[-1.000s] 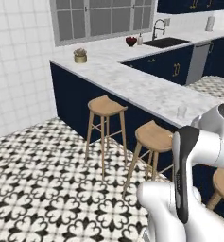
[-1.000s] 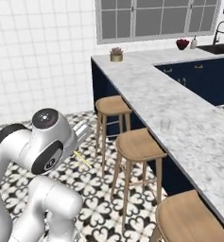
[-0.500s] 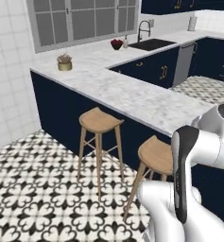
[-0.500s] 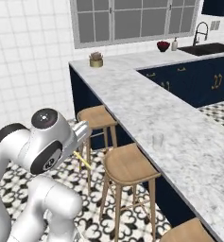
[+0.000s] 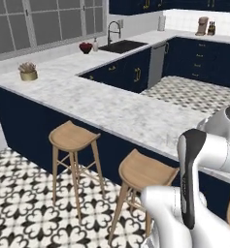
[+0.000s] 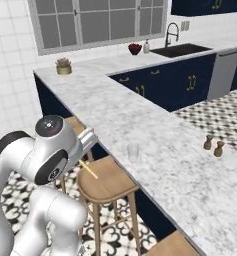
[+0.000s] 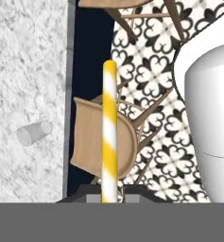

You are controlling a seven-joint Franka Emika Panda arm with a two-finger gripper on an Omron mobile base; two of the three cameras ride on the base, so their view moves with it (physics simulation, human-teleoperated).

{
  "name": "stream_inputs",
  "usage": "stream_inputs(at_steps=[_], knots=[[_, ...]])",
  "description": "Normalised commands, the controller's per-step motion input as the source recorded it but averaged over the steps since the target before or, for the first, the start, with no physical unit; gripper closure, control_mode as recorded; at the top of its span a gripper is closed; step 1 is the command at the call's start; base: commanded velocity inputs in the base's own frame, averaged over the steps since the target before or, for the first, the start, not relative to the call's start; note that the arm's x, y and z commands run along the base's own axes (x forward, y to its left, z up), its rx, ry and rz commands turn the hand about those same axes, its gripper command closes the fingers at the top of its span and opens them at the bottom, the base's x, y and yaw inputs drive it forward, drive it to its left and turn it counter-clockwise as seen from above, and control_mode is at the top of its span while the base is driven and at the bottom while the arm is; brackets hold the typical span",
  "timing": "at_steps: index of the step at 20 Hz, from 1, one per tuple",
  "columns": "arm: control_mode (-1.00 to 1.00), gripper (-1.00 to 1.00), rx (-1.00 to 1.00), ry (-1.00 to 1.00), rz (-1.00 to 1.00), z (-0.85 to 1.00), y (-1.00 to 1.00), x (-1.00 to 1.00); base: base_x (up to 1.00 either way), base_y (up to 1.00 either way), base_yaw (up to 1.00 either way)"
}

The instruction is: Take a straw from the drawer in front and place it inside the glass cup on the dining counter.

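Note:
My gripper (image 7: pixel 108 193) is shut on the straw (image 7: pixel 108 132), a yellow and white striped tube that points away from the hand over a wooden stool. In the right base view the straw (image 6: pixel 88 169) sticks out below the hand, beside the counter's edge. The glass cup (image 7: pixel 34 133) stands on the marble dining counter (image 7: pixel 23 71), to the left of the straw and apart from it. From the right base camera the glass cup (image 6: pixel 134 151) is near the front edge of the dining counter (image 6: pixel 160 125). The drawer is out of view.
Wooden stools (image 5: pixel 73 138) (image 5: pixel 145 170) stand along the navy counter front, one stool (image 6: pixel 107 181) just below the straw. Two small shakers (image 6: pixel 213 145) sit farther right on the counter. A potted plant (image 5: pixel 27 71), a red bowl (image 5: pixel 86 47) and the sink (image 5: pixel 122 46) are at the back.
The whole scene has slid as the base moved along and closer to the counter. The glass cup is still in view. The gripper still holds the straw.

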Motion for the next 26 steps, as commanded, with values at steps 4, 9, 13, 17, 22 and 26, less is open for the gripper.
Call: stream_inputs(at_steps=[4,9,13,17,22,26], knots=[[1.00,1.00,0.00,0.00,0.00,0.00,0.00,0.00,0.35,-0.29,-0.39],[-1.00,1.00,0.02,0.00,-0.08,0.00,-0.06,0.03,0.15,-0.24,-0.33],[-1.00,1.00,0.07,0.00,-0.41,0.00,-0.28,0.16,0.00,0.00,0.00],[-1.00,1.00,0.02,0.00,-0.30,0.13,-0.32,0.46,0.00,0.00,0.00],[-1.00,1.00,0.28,-0.15,-0.16,0.56,-0.04,0.59,0.00,0.00,0.00],[-1.00,1.00,0.51,-0.34,-0.02,0.33,-0.03,0.39,0.00,0.00,0.00]])
